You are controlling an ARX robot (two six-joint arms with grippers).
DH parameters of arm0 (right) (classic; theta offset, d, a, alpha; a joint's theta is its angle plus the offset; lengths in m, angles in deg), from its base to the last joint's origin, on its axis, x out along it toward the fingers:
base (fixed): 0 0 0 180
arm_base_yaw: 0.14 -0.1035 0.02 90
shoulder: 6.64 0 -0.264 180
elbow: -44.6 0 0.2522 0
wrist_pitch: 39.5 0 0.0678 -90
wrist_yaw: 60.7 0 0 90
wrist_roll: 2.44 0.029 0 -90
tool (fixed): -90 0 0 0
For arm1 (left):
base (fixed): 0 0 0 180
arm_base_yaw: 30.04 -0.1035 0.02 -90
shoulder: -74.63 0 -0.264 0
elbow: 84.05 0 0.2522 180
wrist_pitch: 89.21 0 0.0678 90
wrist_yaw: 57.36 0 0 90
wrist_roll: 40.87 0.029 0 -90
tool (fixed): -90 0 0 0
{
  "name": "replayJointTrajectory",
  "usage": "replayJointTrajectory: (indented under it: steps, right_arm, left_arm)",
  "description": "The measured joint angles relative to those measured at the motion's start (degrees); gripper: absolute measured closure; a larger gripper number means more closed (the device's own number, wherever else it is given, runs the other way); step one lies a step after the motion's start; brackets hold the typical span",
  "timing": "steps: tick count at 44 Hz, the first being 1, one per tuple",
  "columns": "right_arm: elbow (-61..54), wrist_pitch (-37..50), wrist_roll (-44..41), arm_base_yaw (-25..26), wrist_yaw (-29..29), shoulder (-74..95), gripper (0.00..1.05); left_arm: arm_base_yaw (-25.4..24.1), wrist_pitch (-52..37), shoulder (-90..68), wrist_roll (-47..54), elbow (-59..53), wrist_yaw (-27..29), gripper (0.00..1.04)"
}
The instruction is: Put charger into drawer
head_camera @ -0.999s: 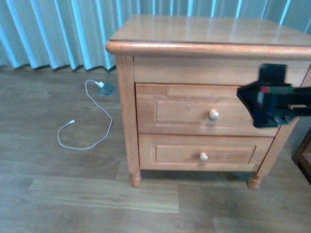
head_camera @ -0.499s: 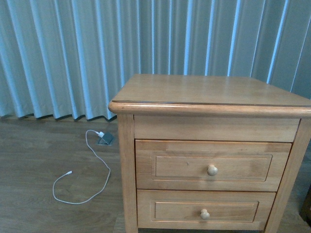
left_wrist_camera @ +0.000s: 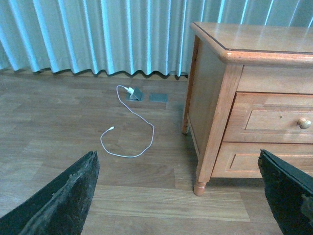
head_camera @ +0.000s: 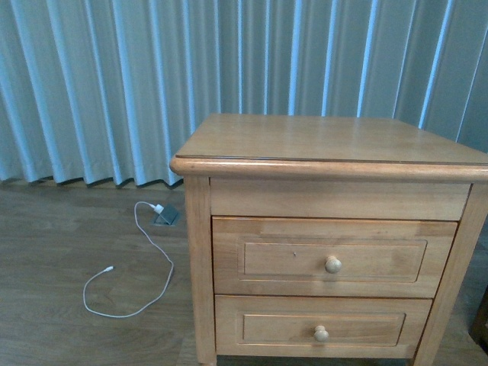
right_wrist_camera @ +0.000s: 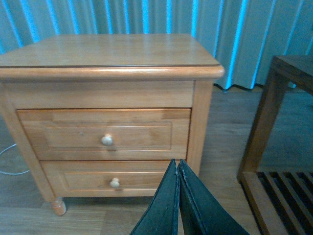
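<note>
1. Front view shows one honey-coloured nightstand (head_camera: 328, 229) filling the right half of the frame, with two drawers, both closed: the drawer (head_camera: 334, 257) of the task is the upper, taller one, with one round pale knob (head_camera: 333, 264); the lower drawer (head_camera: 323, 326) sits under it with its own knob
2. One white cable (head_camera: 145, 267) lies looped on the wooden floor (head_camera: 69, 229) at lower left of the frame, running up to a small white plug (head_camera: 158, 209) beside a grey floor socket (head_camera: 167, 216); the left wrist view shows a second grey plate (left_wrist_camera: 158, 98) just beside that socket
3. Pleated blue-grey curtains (head_camera: 114, 84) fill the upper part of all three views
4. One dark wooden slatted piece of furniture (right_wrist_camera: 279, 147) stands at the right edge of the right wrist view, cut off by the frame
5. The charger with its black cable cannot be made out in any view, so I cannot tell where it is
6. No arm shows in the front view
7. Left tool (left_wrist_camera: 181, 196): its two dark fingers (left_wrist_camera: 63, 196) sit in the lower corners of its wrist view, spread wide apart, nothing between them
8. Right tool (right_wrist_camera: 178, 169): its two dark fingers meet at the tips in the lower middle of its wrist view, pressed together with nothing seen held
9. The nightstand's right edge and feet are cut off in the front view
</note>
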Motion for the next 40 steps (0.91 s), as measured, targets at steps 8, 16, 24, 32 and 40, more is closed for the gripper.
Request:
replayJointTrajectory:
  steps: [8,16,24,32,40]
  right_arm:
    - [-2.45,-1.11,0.00,0.50,0.31,-3.98,1.03]
    - [-2.45,-5.73,0.00,0.52,0.33,-8.94,1.03]
    - [-2.45,-9.05,0.00,0.52,0.33,-12.20,1.03]
    - [-2.45,-12.15,0.00,0.52,0.33,-15.37,1.03]
    - [-2.40,-22.84,-0.02,0.52,0.50,-24.00,1.03]
  left_arm:
    - [0.00,0.00,0.02,0.00,0.00,0.02,0.06]
    - [0.00,0.00,0.02,0.00,0.00,0.02,0.06]
    - [0.00,0.00,0.02,0.00,0.00,0.00,0.06]
    - [0.00,0.00,0.04,0.00,0.00,0.02,0.06]
    - [0.00,0.00,0.04,0.02,0.00,0.04,0.06]
